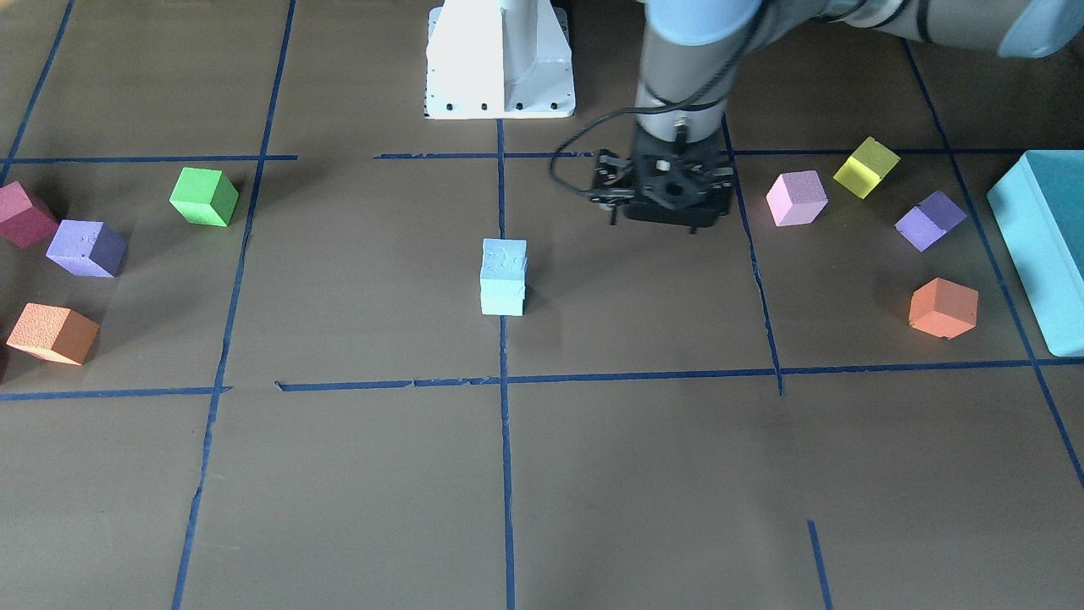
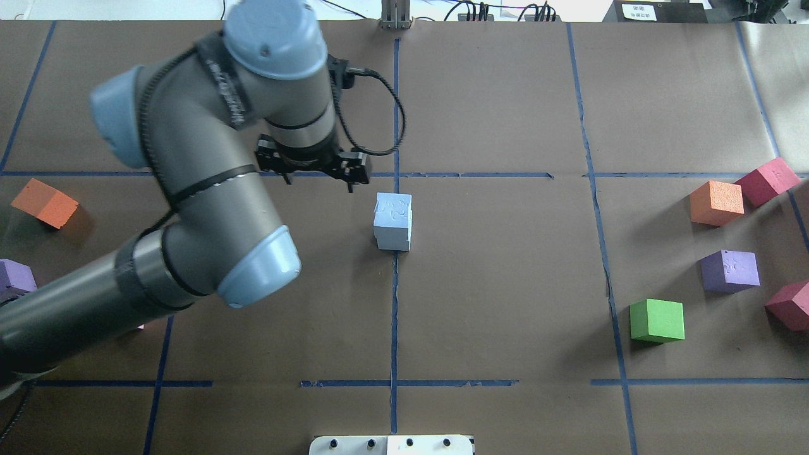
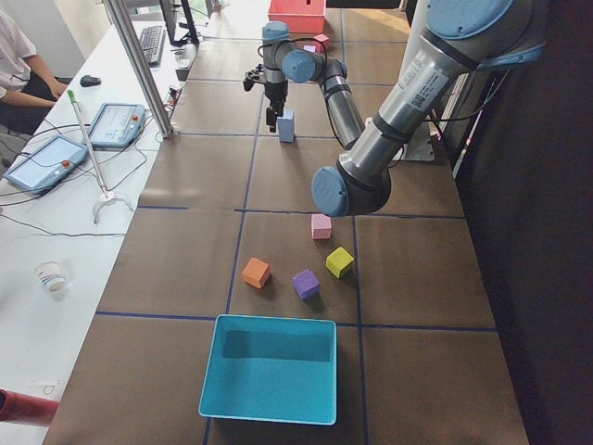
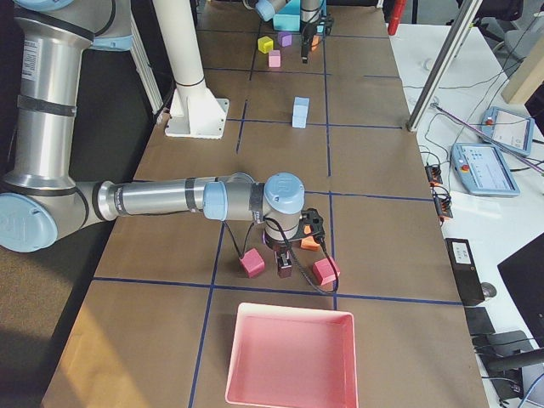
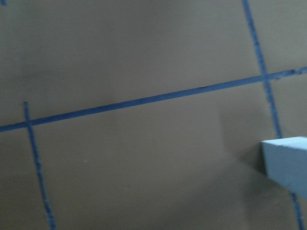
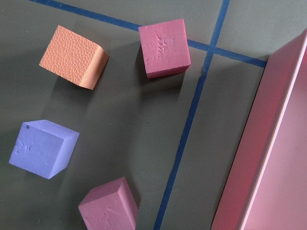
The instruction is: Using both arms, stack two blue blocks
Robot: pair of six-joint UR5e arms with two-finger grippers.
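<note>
The blue blocks [image 1: 504, 277] stand one on the other as a neat column, straight in front of the white base [image 1: 500, 59]. They sit on the tape line [image 1: 500, 169] that runs out from the base centre. The top block sits square on the lower one, edges approx. aligned. Nothing touches the column.

The L arm [image 2: 189, 139] bends out over the table w/ its wrist pointing down. The L gripper [image 1: 652, 224] hangs above the table, off the tape line toward the robot's left of the base, near the column but apart from it. Its jaws stand apart and hold nothing. The L wrist view shows only a corner of a blue block at the right edge, plus bare table w/ tape.

The R arm [image 4: 161, 200] stretches low, far to the robot's right of the base. The R gripper [image 4: 285, 265] hangs over a group of cubes beside the pink tray [image 4: 289, 361]. Its fingers do not show in the R wrist view, so I cannot tell if the jaws are apart or together. Under that camera lie an orange cube [image 6: 74, 57], two crimson cubes [image 6: 163, 48] and a purple cube [image 6: 43, 148], all separate.

On the robot's left of the base: pink cube [image 1: 796, 197], yellow cube [image 1: 865, 167], and farthest out the turquoise box [image 1: 1037, 246]. On the robot's right of the base: green cube [image 1: 204, 196].
</note>
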